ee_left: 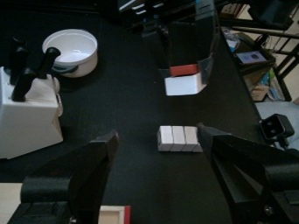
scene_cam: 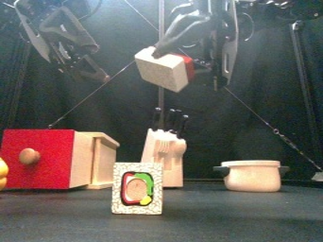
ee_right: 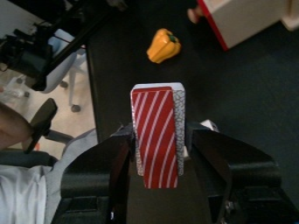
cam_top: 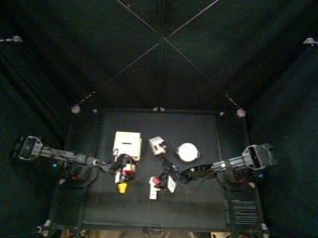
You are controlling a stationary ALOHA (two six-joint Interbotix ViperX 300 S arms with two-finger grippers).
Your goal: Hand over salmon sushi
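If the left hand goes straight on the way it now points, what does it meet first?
Probably the small block lying flat on the table just ahead of the open left hand. The right hand's held sushi is nearer but lifted, though depth is unclear.

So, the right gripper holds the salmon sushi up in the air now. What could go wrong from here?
1. The salmon sushi hangs high above the table, held only by the right gripper. If it lets go too early, the piece may drop.
2. The left gripper is open and not yet at the sushi; a poorly aligned approach could knock it loose.
3. Much of the sushi sticks out past the right jaws, so it might twist.
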